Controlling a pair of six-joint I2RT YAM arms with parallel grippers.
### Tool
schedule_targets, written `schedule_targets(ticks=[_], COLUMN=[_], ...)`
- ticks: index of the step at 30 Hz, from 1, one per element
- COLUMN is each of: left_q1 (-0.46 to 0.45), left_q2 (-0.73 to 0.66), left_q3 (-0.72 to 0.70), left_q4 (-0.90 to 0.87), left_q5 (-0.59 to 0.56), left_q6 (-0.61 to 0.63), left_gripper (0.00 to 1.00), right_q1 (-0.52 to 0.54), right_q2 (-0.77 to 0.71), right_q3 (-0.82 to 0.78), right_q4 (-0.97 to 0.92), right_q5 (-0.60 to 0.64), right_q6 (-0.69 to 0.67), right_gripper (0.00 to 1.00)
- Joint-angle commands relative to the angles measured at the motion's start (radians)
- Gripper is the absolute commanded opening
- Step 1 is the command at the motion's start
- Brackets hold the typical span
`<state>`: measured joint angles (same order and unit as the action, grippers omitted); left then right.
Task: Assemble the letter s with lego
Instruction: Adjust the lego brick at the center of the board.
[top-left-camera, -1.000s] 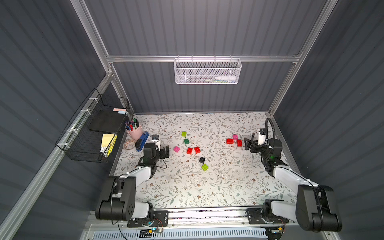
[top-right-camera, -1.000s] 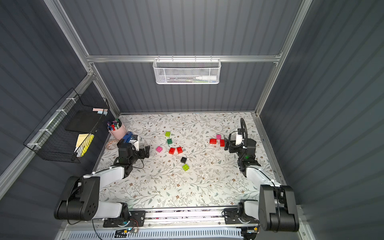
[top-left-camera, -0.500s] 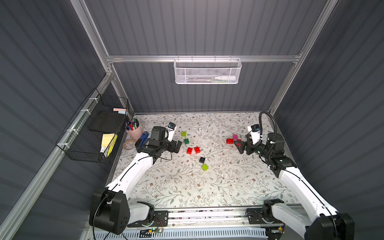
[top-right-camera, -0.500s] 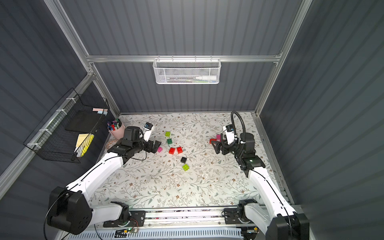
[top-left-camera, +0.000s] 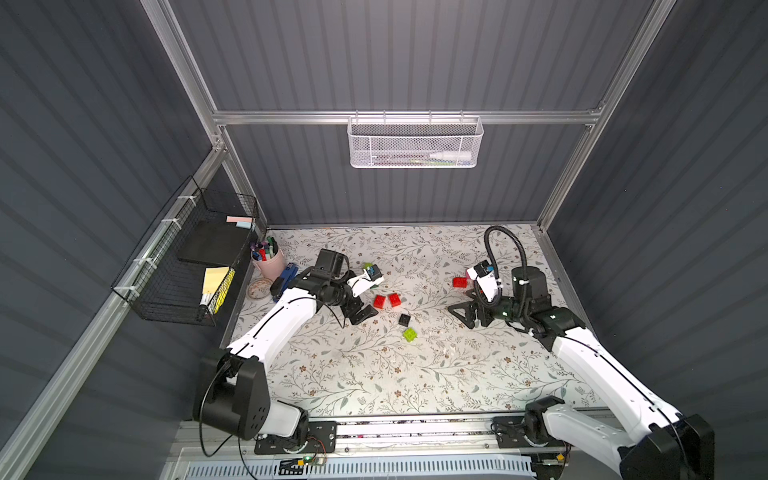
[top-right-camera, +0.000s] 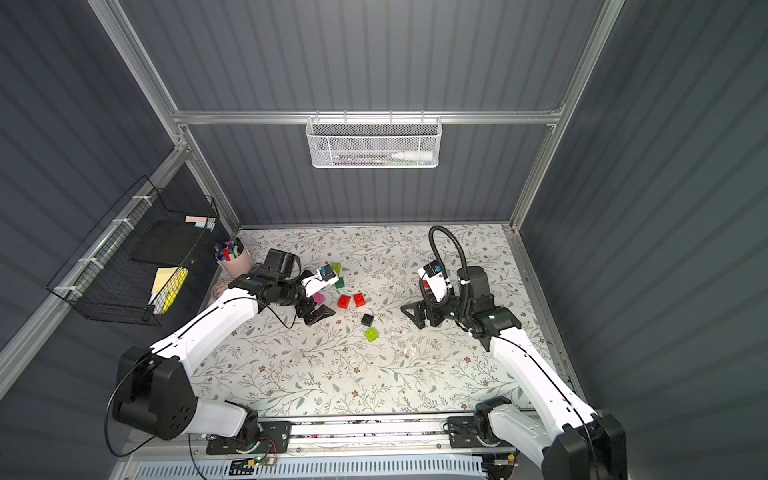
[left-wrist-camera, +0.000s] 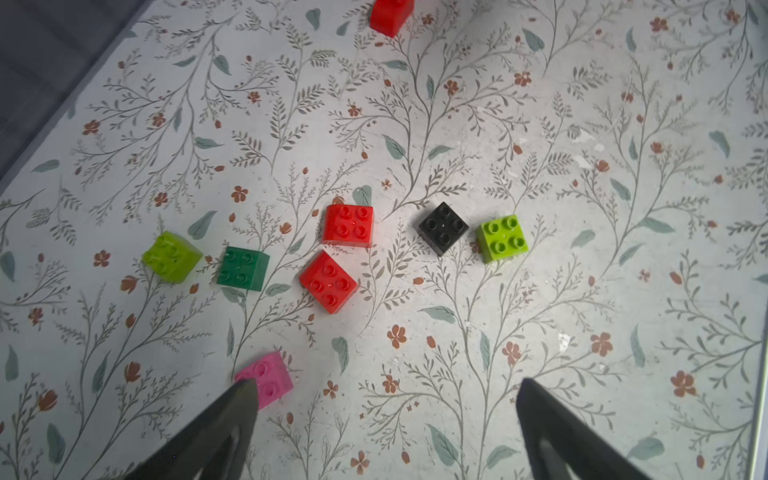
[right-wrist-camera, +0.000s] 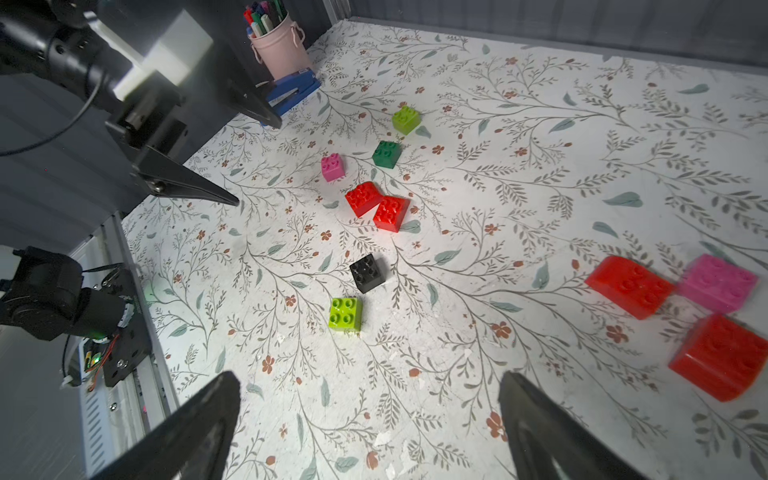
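Loose lego lies on the floral table (top-left-camera: 374, 374). A middle group holds two red bricks (left-wrist-camera: 348, 225), a black one (left-wrist-camera: 443, 227), a lime one (left-wrist-camera: 502, 237), a dark green one (left-wrist-camera: 243, 268) and another lime one (left-wrist-camera: 171, 256). A pink brick (left-wrist-camera: 266, 378) sits just beside one fingertip of my left gripper (left-wrist-camera: 384, 384), which hovers open and empty, left of the red pair (top-left-camera: 386, 300). My right gripper (right-wrist-camera: 368, 378) is open and empty over bare table, with two red bricks (right-wrist-camera: 629, 286) and a pink one (right-wrist-camera: 719, 282) beside it. In both top views the wrist cameras hide some bricks.
A pink cup of pens (top-left-camera: 268, 259), a blue stapler (top-left-camera: 284, 278) and a small dish (top-left-camera: 259, 286) stand at the table's left edge. A black wire rack (top-left-camera: 187, 257) hangs on the left wall. A white mesh basket (top-left-camera: 415, 141) hangs on the back wall.
Both arms have unfolded from low at the table's sides and reached inward over the table, ending closer to the middle. Both grippers stay open; no brick has moved.
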<state>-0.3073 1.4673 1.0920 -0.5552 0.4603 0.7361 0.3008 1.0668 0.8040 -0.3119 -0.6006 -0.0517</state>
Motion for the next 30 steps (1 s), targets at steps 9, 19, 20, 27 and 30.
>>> schedule_targets(ticks=[9, 19, 20, 27, 30], left_q1=[-0.082, -0.139, -0.143, -0.168, -0.180], left_q2=[0.269, 0.454, 0.463, 0.508, 0.525], left_q3=[0.130, 0.260, 0.266, 0.284, 0.294], left_q4=[0.154, 0.177, 0.174, 0.152, 0.159], left_q5=[-0.142, -0.226, -0.238, -0.305, -0.329], left_q6=[0.302, 0.418, 0.428, 0.485, 0.498], left_gripper=[0.95, 0.91, 0.90, 0.87, 0.85], right_q1=[0.017, 0.011, 0.009, -0.001, -0.004], right_q2=[0.114, 0.140, 0.140, 0.140, 0.140], right_q3=[0.063, 0.060, 0.060, 0.061, 0.063], right_q4=[-0.002, -0.007, -0.013, -0.027, -0.026], right_q5=[0.018, 0.062, 0.068, 0.093, 0.094], right_q6=[0.039, 0.043, 0.042, 0.039, 0.038], right_gripper=[0.99, 0.99, 0.99, 0.99, 0.99])
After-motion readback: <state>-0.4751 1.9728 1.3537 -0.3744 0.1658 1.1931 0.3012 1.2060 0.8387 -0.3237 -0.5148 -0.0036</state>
